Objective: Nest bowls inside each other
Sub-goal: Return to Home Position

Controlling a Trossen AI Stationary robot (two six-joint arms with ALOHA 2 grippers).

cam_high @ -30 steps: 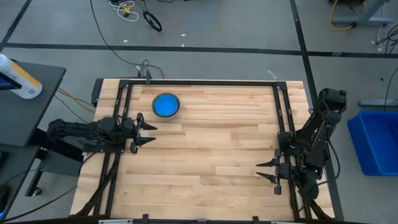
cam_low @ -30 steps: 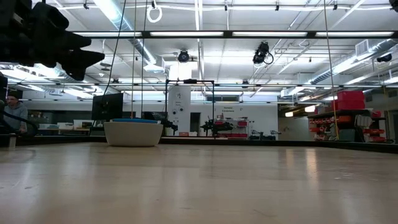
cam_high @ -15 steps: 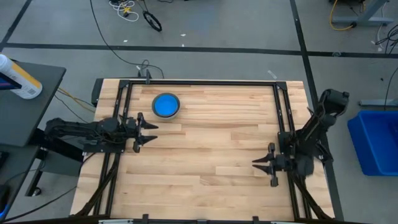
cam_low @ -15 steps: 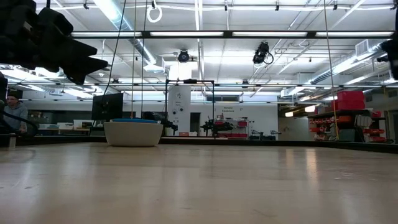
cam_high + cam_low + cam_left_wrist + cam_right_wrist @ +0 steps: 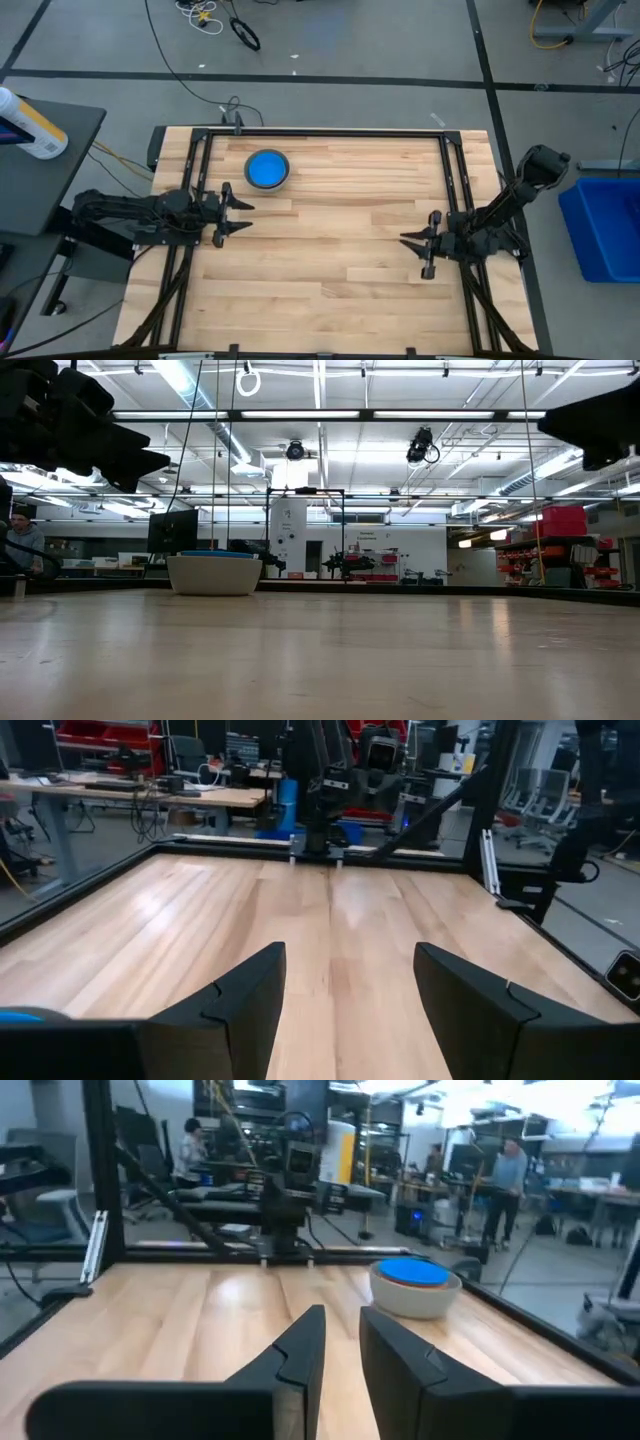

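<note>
A grey bowl (image 5: pixel 267 169) with a light blue bowl nested inside it stands on its base at the table's far left; it also shows in the low view (image 5: pixel 214 574) and the right wrist view (image 5: pixel 414 1287). My left gripper (image 5: pixel 244 211) hovers level just near of the bowls at the left side, fingers part open (image 5: pixel 350 955) and with nothing between them. My right gripper (image 5: pixel 412 252) hovers at the table's right side, pointing toward the left, its fingers (image 5: pixel 342 1320) a narrow gap apart and with nothing between them.
Black frame rails (image 5: pixel 450 190) run along the table's left, right and far sides. A blue bin (image 5: pixel 605 225) stands off the table's right edge, and a bottle (image 5: pixel 35 125) stands on a side table at left. Bare wood (image 5: pixel 330 230) lies between the grippers. A person (image 5: pixel 20 540) sits in the room behind.
My right gripper has gone from the near right corner toward the table's far edge and a little toward the middle, its arm swinging round. It now shows at the upper right of the low view. The bowls and my left gripper have kept still.
</note>
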